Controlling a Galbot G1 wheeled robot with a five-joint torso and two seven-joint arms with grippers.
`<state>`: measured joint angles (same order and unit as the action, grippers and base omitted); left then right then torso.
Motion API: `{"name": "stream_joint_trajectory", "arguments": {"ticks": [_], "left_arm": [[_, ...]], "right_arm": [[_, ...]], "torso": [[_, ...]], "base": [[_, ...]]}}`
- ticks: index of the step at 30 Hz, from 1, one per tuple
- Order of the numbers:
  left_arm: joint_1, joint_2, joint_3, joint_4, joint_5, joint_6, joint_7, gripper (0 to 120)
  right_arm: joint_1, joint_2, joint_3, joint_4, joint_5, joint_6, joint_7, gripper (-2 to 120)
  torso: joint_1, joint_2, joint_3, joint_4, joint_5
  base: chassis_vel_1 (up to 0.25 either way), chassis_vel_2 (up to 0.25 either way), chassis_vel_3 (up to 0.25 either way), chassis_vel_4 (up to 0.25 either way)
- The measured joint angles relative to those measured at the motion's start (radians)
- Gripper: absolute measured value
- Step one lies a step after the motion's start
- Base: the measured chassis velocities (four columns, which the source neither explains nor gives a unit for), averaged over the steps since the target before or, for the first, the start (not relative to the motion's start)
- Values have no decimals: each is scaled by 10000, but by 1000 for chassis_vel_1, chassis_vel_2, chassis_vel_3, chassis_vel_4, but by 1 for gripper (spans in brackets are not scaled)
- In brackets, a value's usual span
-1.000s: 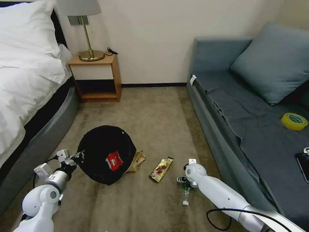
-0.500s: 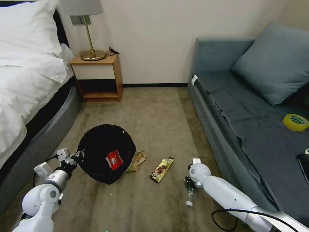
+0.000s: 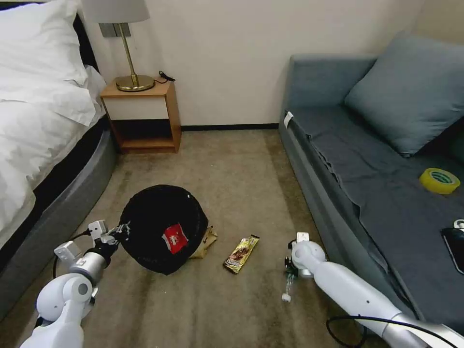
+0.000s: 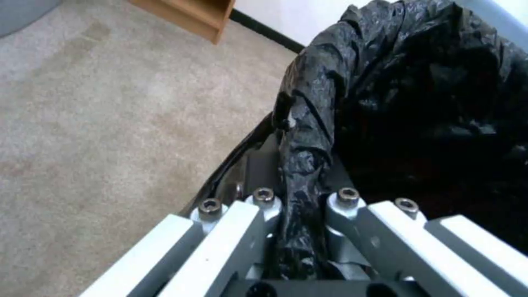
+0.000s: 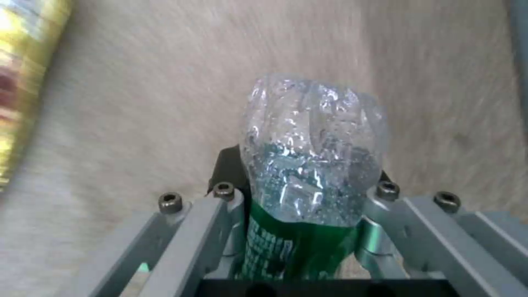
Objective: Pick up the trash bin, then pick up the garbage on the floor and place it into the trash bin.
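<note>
The trash bin, lined with a black bag, hangs tilted just above the carpet, its mouth facing me. My left gripper is shut on its rim, and the bag is pinched between the fingers. A red-and-white wrapper lies inside the bin. A tan scrap peeks out from behind the bin, and a brown-gold snack wrapper lies on the floor to its right. My right gripper is shut on the clear bottle with the green label, low over the carpet beside the sofa.
A bed runs along the left and a grey-blue sofa along the right. On the sofa lie a yellow tape roll and a black phone. A nightstand with a lamp stands at the far wall.
My right gripper has closed on the bottle. The left gripper keeps its hold on the bin, nearly still.
</note>
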<state>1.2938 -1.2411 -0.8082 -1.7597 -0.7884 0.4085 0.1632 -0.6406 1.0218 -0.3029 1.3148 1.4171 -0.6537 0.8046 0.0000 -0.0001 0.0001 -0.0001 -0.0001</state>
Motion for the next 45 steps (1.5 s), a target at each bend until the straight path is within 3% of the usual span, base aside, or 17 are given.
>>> {"name": "stream_joint_trajectory", "arguments": {"ticks": [5, 14, 16, 27, 37, 45], "left_arm": [[-166, 45, 183, 170, 17, 20, -8, 4], [-405, 136, 512, 391, -9, 208, -10, 4], [-529, 207, 691, 557, -6, 327, -10, 4], [-824, 296, 1019, 788, 140, 710, 0, 4], [-706, 72, 1016, 300, 177, 1045, -323, 4], [-504, -55, 878, -150, 35, 1210, -599, 4]], "right_arm": [[233, -403, -130, 1362, 184, 239, 331, 25], [744, -482, -403, 2767, -895, 1522, 42, 25], [1234, -353, -626, 3331, -1538, 2353, -284, 25], [3184, 357, -1360, 3990, -3444, 4381, -1761, 25], [4194, 1639, -2287, 4707, -3220, 4979, -2353, 25], [3907, 1381, -3074, 5162, -3829, 5030, -3021, 25]], "torso": [[0, -1, -1, 1, 0], [0, 0, -1, 1, 0], [0, 0, -1, 1, 0], [0, 0, 0, 0, 0], [0, 1, -1, 4, -2], [0, 2, -2, 1, 0]], "base": [[0, 0, 0, 0], [0, 0, 0, 0], [0, 0, 0, 0], [0, 0, 0, 0], [0, 0, 0, 0], [0, 0, 0, 0]]}}
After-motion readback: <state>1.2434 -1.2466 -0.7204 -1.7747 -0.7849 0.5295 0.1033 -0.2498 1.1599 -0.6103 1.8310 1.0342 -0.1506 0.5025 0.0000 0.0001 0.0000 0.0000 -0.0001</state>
